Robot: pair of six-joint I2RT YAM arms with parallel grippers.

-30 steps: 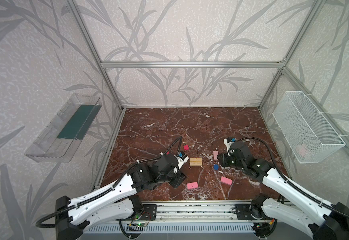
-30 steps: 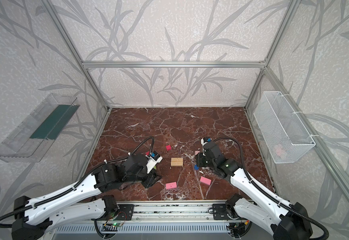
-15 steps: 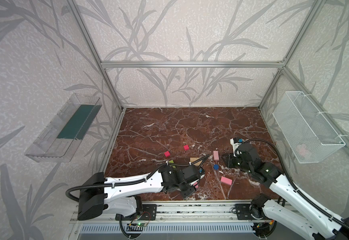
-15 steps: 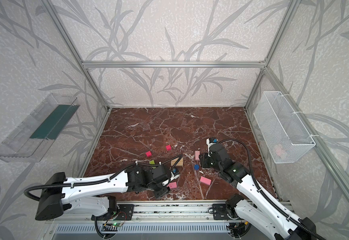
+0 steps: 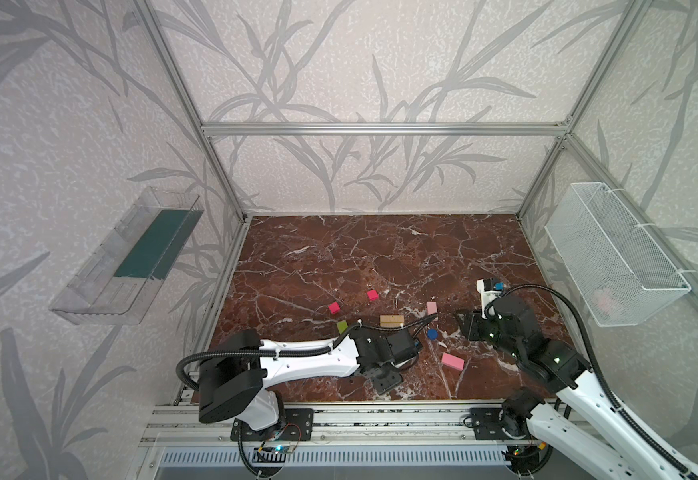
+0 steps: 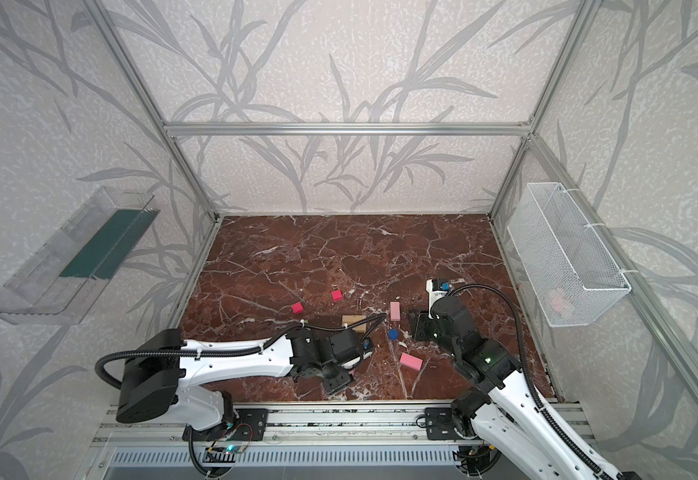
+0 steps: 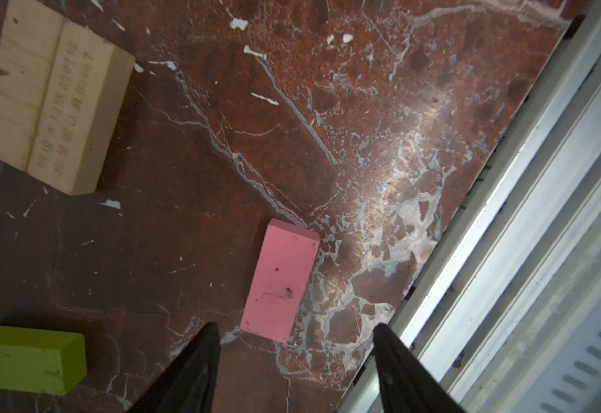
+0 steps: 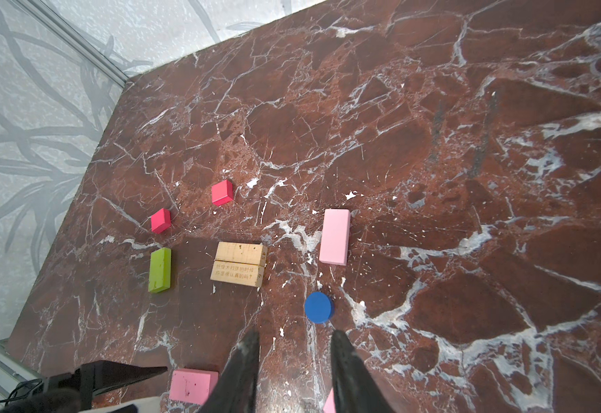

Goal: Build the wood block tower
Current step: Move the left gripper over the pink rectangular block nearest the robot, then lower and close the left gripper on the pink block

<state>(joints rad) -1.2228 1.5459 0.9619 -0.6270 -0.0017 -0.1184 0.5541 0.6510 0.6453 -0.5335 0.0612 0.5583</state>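
Wood blocks (image 8: pixel 239 268) loose; L claw (image 7: pixel 295 327) spread, prob. low by pink bar (image 7: pixel 279 282).

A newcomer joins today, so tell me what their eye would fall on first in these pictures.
Bright painted wood blocks lie scattered, none stacked, on the dark red marble table: a lime-green bar, a blue disc, a far red cube, a near red cube. Among them two tan bars lie side by side, touching. The left end effector hangs open above a pink bar near the table's front edge.
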